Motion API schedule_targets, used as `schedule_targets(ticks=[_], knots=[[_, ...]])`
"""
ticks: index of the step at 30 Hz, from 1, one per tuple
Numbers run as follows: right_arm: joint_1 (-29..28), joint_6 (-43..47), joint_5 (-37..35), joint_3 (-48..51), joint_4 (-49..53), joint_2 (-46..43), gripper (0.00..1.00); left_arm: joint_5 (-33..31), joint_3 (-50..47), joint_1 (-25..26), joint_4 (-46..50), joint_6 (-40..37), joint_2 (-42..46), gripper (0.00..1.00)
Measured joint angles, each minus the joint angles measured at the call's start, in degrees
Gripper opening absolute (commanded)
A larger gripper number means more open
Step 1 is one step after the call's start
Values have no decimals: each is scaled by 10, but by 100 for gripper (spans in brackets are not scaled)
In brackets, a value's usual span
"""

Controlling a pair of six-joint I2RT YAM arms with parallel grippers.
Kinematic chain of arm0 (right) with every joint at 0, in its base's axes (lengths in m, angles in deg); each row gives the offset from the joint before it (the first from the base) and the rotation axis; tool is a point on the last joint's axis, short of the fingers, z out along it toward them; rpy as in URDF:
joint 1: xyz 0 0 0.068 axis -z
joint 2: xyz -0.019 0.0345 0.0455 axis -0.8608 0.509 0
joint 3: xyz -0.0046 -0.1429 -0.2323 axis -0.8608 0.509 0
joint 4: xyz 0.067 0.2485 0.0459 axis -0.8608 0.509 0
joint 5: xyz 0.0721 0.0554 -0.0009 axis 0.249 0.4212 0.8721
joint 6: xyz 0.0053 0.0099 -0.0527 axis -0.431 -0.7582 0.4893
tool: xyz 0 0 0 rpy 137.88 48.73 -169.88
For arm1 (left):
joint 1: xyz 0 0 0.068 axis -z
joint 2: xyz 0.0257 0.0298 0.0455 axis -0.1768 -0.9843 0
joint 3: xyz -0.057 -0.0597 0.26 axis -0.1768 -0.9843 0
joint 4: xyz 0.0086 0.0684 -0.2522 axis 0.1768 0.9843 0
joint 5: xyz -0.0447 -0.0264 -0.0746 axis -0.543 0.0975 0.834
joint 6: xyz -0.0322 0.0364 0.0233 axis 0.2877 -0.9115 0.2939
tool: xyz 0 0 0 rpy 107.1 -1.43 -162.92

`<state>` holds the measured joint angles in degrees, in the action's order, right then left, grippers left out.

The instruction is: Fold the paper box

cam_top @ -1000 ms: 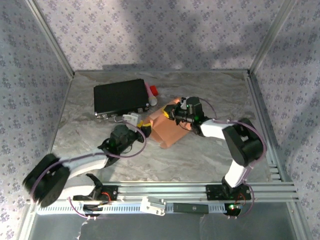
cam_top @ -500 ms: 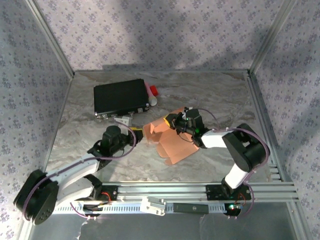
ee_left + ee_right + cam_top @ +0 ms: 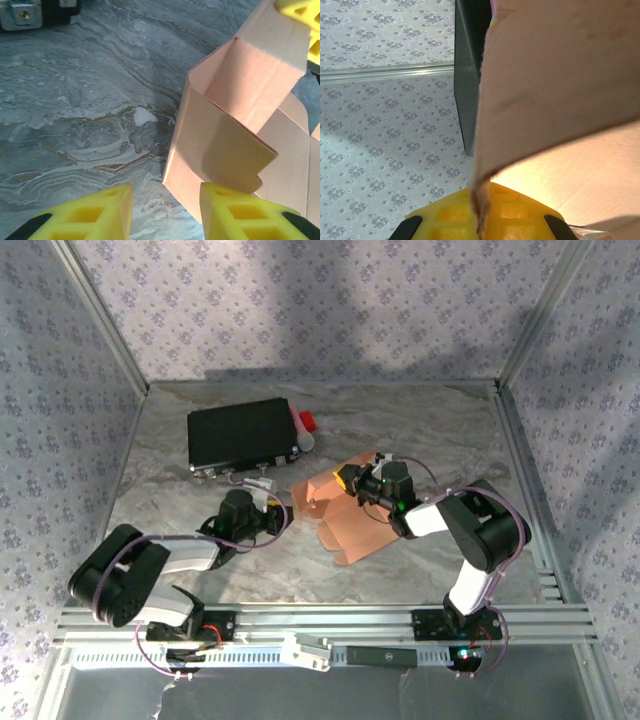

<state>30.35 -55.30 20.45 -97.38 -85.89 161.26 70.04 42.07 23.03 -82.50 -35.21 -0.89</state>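
Paper box (image 3: 345, 520) work takes place on a grey marbled table (image 3: 430, 420). At the table's far left lies a flat black case (image 3: 243, 435), well apart from the folding.

The salmon cardboard sits near the table's middle, partly raised. One end stands up as an open sleeve while the rest spreads flat toward the near edge. In the left wrist view the box (image 3: 225, 130) shows a standing wall with a creased corner and a flap rising behind it.

The right gripper (image 3: 350, 480) is closed on the upper flap. Its wrist view shows the card (image 3: 560, 60) running edge-on into the yellow pads (image 3: 480, 215).

The left gripper (image 3: 165, 200) stands low at the box's left side with its jaws apart and nothing between them. Its right-hand finger (image 3: 240, 210) is just beside the wall's lower corner; contact I cannot tell.

The step looks like squaring up the sleeve. It would go best if the right grip held the flap steady as an anchor. The left fingers should press the wall along its crease, low and slow, so the thin card bends at the score rather than buckling or sliding.
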Motion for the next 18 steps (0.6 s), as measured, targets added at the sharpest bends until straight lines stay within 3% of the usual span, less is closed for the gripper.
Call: schedule_targets(ticks=[7, 18], knots=[[3, 0, 6, 0, 0, -11, 0, 26, 9, 15, -74, -22, -53, 38], [10, -3, 6, 0, -4, -11, 0, 25, 50, 44, -94, -50, -102, 35]])
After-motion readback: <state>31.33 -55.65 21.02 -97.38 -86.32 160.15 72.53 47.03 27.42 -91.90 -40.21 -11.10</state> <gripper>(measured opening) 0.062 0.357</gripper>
